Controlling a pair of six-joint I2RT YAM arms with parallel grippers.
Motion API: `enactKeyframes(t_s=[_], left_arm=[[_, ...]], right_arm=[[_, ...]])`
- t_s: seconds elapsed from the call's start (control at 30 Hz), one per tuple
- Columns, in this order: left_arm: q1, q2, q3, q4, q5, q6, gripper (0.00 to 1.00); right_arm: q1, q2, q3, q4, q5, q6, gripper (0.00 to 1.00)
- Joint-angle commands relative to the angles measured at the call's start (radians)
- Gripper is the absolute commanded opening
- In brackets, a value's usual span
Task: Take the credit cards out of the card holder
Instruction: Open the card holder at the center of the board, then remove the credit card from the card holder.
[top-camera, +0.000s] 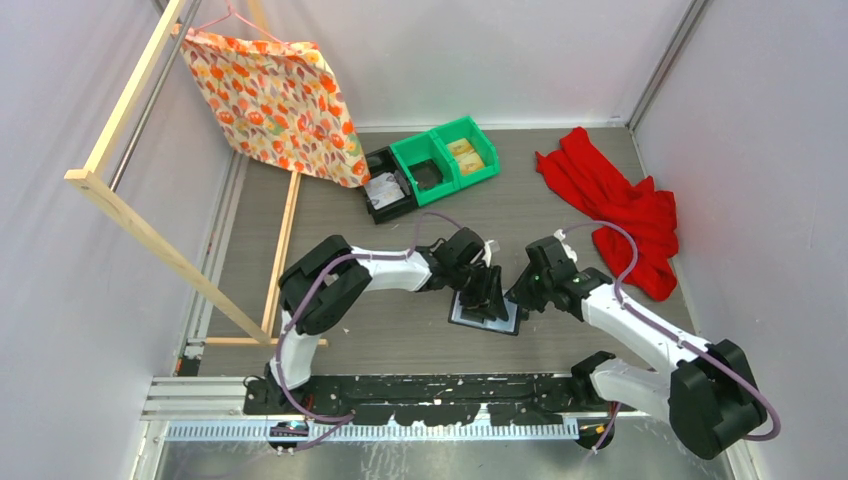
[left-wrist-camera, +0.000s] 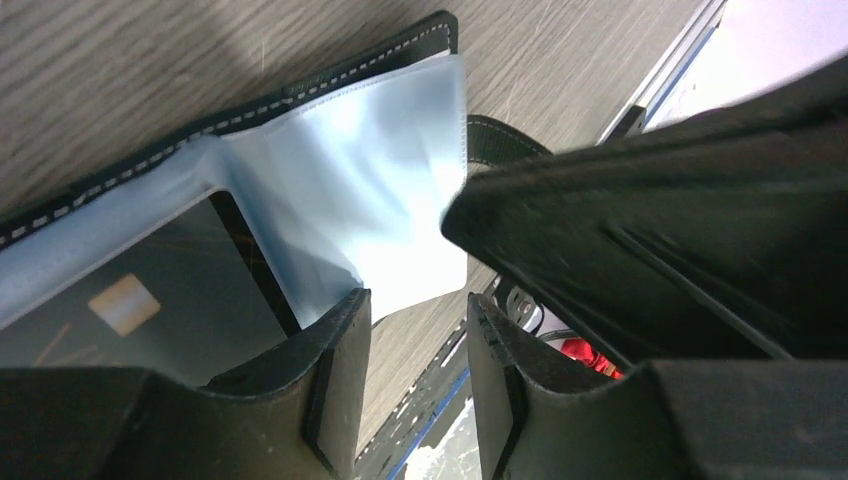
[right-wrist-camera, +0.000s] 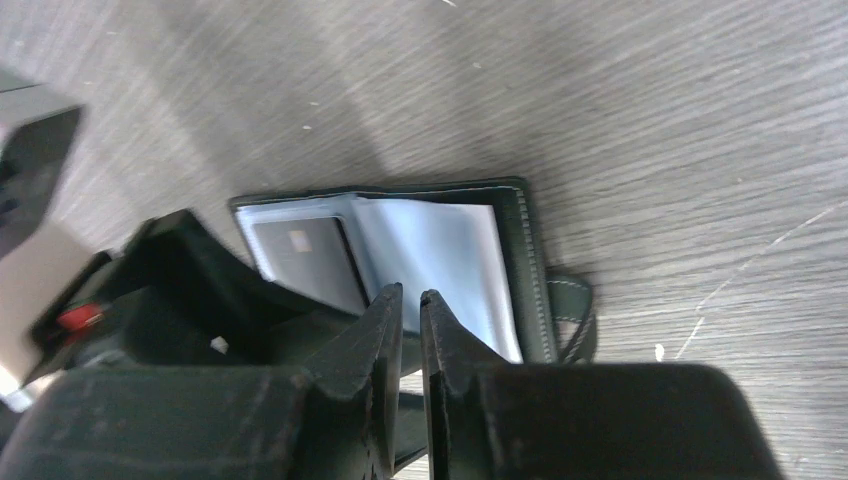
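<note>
The black card holder (top-camera: 485, 318) lies open on the table between my two grippers, its pale clear sleeves (left-wrist-camera: 370, 190) facing up and its snap tab (right-wrist-camera: 575, 310) at the side. One credit card (left-wrist-camera: 130, 300) sits inside the left sleeve; it looks dark and has a gold chip, and it also shows in the right wrist view (right-wrist-camera: 300, 260). My left gripper (left-wrist-camera: 418, 310) hovers at the holder's near edge, open, with nothing between its fingers. My right gripper (right-wrist-camera: 411, 295) is closed to a thin slit over the right sleeve's edge, and nothing shows between its tips.
Two green bins (top-camera: 445, 160) and a black bin (top-camera: 388, 185) stand at the back. A red cloth (top-camera: 615, 205) lies at the back right. A patterned cloth (top-camera: 275, 95) hangs from a wooden frame (top-camera: 150, 240) on the left. A black rail (top-camera: 400, 400) runs along the near edge.
</note>
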Motion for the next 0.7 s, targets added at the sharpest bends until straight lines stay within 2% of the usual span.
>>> enactKeyframes(t_s=[0.0,0.27,0.43,0.67], left_arm=[[-0.006,-0.095,-0.026,0.001,-0.002,0.01,0.41],[-0.002,-0.191,-0.039,-0.09,-0.066,0.034,0.41],[0.017,-0.248,0.001,-0.328,-0.276,0.072,0.4],[0.06,-0.266,-0.067,-0.307,-0.282,0.066,0.42]], right_arm=[[-0.009,0.03,-0.034,0.041,-0.011,0.011,0.17],[-0.017,0.134,-0.069,0.076,-0.009,0.004,0.13],[-0.02,0.143,-0.084,0.087,-0.003,0.001,0.12],[-0.027,0.146,-0.104,0.099,-0.009,-0.005,0.13]])
